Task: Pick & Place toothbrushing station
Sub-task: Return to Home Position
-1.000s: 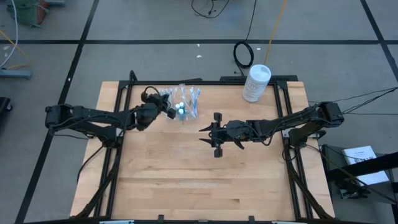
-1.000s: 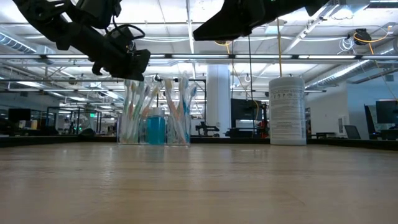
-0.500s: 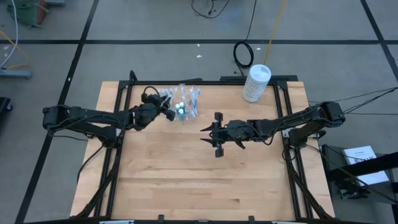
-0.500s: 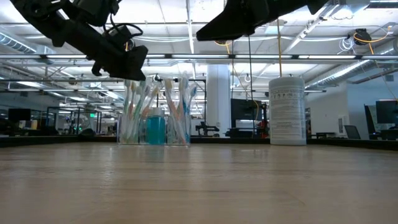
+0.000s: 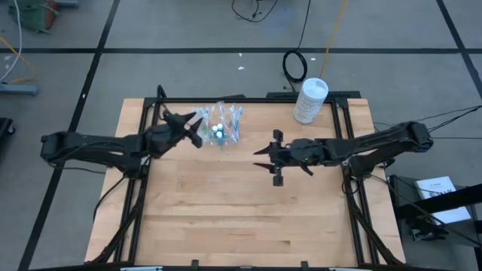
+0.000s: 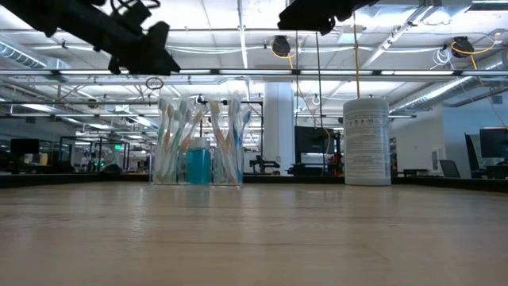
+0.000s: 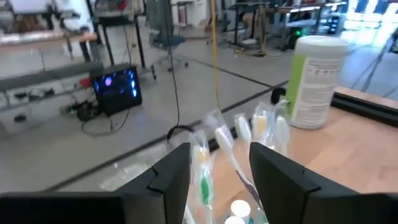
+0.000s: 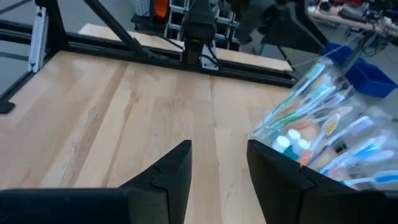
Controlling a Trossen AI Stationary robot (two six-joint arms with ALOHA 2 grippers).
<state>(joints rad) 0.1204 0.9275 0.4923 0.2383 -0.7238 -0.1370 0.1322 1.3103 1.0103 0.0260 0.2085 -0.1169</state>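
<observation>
Clear toothbrushing station [image 5: 222, 125] stands just beside the left end effector [image 5: 197, 130].

No legible text, tub [image 6: 366, 141] label unreadable

The left arm [image 5: 98, 144] and right arm [image 5: 361, 144] are matt black throughout: slim straight links joined by thicker, rounded joint housings. The right gripper [image 5: 263, 156] has a straight black crossbar [image 5: 276, 175] just behind its fingers; the left gripper [image 5: 194, 129] ends in pointed prongs. Far back from the fingers, thin dark cables [image 5: 452, 117] leave the right arm's base. Up close, the left fingers [image 7: 163, 186] and right fingers [image 8: 169, 180] are dark, blocky slabs with flat inner faces and bevelled edges.
</observation>
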